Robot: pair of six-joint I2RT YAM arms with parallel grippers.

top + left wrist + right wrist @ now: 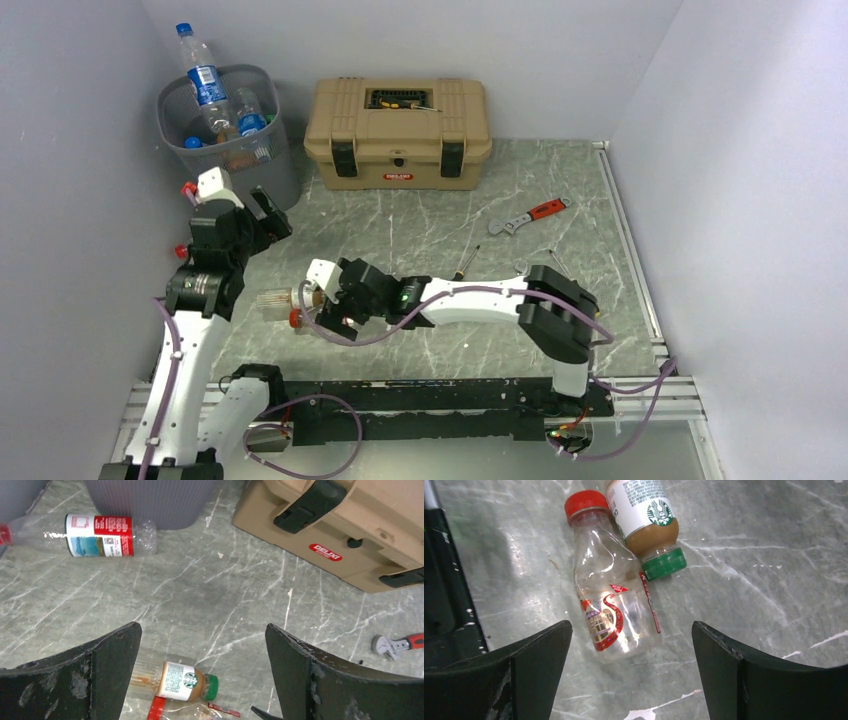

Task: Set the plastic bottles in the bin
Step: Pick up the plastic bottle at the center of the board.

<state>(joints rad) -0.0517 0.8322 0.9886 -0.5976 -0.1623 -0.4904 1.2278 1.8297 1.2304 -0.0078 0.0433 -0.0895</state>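
Left gripper [202,630]: jaws stand wide apart with nothing between them. It hangs above bare grey marble-patterned tabletop [210,590], just in front of the round grey wastebasket [150,500]. Right gripper [631,625]: jaws equally wide apart, poised over a clear plastic bottle with a red cap and red printed label [609,595]. The base end of that bottle lies between the two fingers, and neither finger visibly touches it.

Bottle positions. The red-capped bottle lies on its side, touching a brown-filled bottle with a white label and green cap [644,515]; their caps point opposite ways. A clear bottle with a red-and-white label [100,535] lies on its side just beside the wastebasket's foot. Several bottles are inside the wastebasket; a tall clear bottle with a blue label [203,75] sticks out above the rim.

Clearances. The wastebasket stands in the back left corner, close to both walls. A tan plastic toolbox with black latches [398,120] sits against the back wall just to its right. Open tabletop extends from the toolbox forward to the two touching bottles. A red-handled adjustable wrench [530,215] and a slim screwdriver [465,262] lie right of centre, well apart from all bottles. A metal rail [630,250] runs along the right edge.
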